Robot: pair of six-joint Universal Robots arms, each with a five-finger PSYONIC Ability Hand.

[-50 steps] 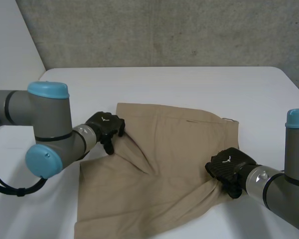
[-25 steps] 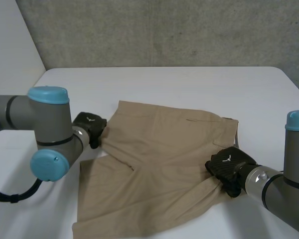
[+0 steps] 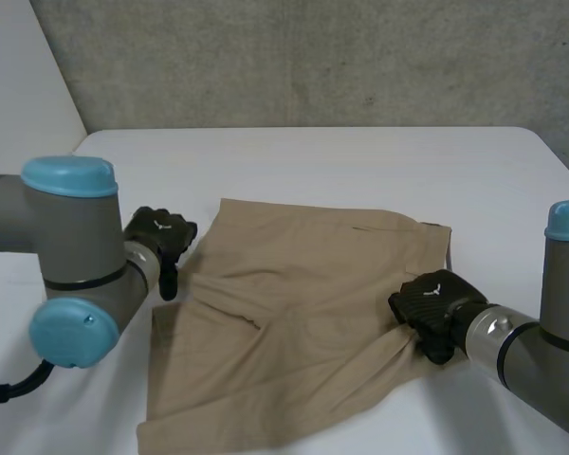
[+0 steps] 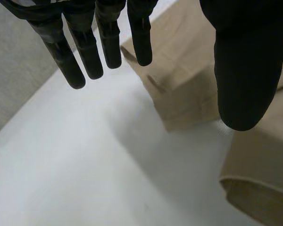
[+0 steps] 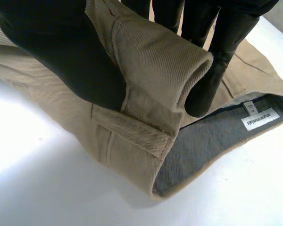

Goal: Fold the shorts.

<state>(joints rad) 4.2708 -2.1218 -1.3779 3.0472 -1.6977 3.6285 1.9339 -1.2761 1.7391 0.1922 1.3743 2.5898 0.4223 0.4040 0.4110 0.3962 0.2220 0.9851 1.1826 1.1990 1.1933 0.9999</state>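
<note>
The tan shorts [image 3: 294, 313] lie spread on the white table [image 3: 360, 161], with wrinkles running between my two hands. My left hand [image 3: 159, 237] hovers just off the shorts' left edge, fingers [image 4: 85, 52] straight and apart from the thumb, holding nothing; the tan cloth [image 4: 188, 89] lies beyond its fingertips. My right hand [image 3: 429, 305] is on the shorts' right edge near the waistband. Its thumb [image 5: 61, 52] and fingers pinch a thick fold of the waistband [image 5: 155, 70], lifted off the table. The grey lining with a white label [image 5: 262, 120] shows underneath.
A grey concrete wall [image 3: 313, 57] runs behind the table's far edge. Bare white tabletop [image 4: 85, 165] lies under my left hand, and more of it stretches beyond the shorts.
My left hand let go of the shorts' left part and drew back to the left, off the cloth. The cloth settled flatter. My right hand kept its pinch and barely moved.
</note>
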